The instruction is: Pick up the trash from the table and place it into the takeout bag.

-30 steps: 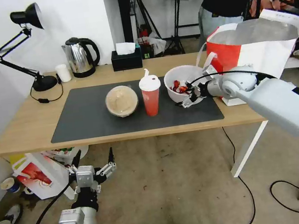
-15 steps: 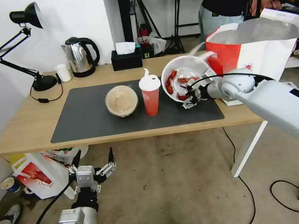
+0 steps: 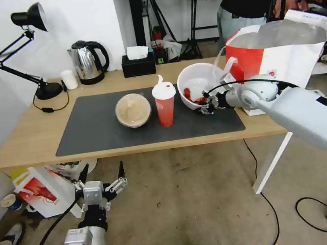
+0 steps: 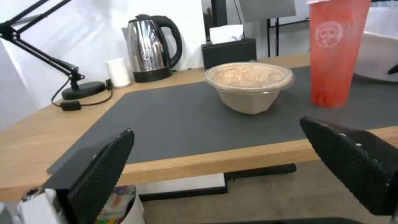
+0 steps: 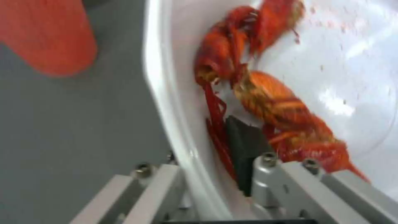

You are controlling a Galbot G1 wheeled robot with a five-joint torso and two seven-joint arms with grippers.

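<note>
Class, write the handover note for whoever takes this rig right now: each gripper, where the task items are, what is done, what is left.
Right gripper: shut on the near rim of the white bowl, one finger inside beside the crayfish scraps; bowl tilted on the mat.
Left gripper: open, parked low in front of the table.
Red cup and lidded container: upright on the mat, untouched.
Takeout bag: open at the table's right end.
Done: bowl gripped. Left: bag all three items.
</note>
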